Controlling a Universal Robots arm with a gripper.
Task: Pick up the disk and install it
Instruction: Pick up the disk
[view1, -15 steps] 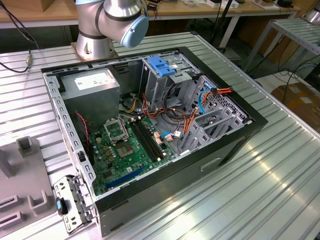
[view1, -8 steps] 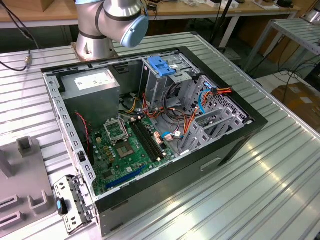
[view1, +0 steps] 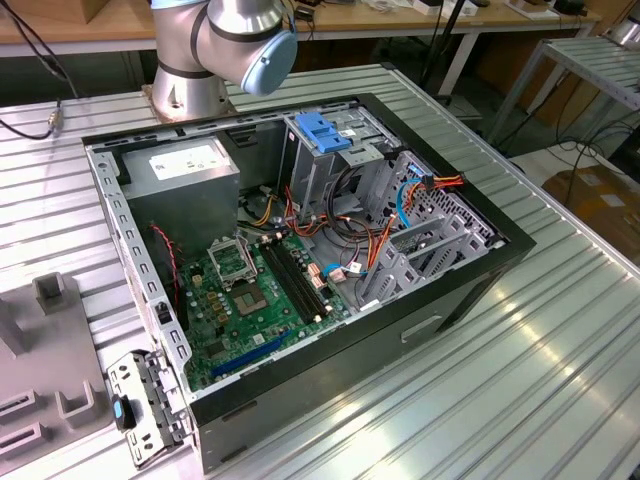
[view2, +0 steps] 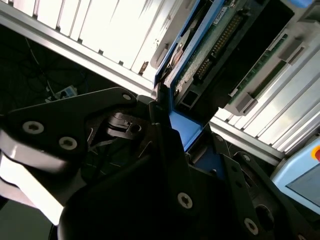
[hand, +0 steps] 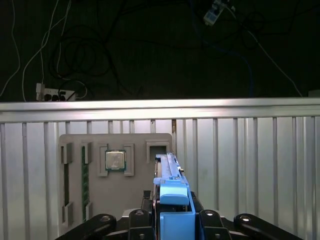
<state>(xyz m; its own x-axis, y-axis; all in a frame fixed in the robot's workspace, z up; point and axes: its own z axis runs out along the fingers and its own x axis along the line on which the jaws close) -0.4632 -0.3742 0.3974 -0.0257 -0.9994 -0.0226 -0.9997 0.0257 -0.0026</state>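
In both wrist views my gripper (hand: 173, 209) is shut on the disk (hand: 170, 172). In the first wrist view the disk stands edge-on, its blue side rail between the black fingers (hand: 148, 216), above a grey fixture plate (hand: 135, 200). In the second wrist view the disk (view2: 216, 44) shows its green circuit board and connector row, with the blue rail running down into my gripper (view2: 167, 112). The open computer case (view1: 470, 290) lies on the metal table in the exterior view, with a drive cage and its blue handle (view1: 324, 130) at the back.
Inside the case are a grey power-supply box (view1: 188, 170), the motherboard (view1: 250, 295) and bundles of cables (view1: 350, 250). The arm's base (view1: 215, 45) stands behind the case. The fixture plate carries a processor chip (hand: 115, 161). A metal bracket (view1: 145, 400) lies beside the case.
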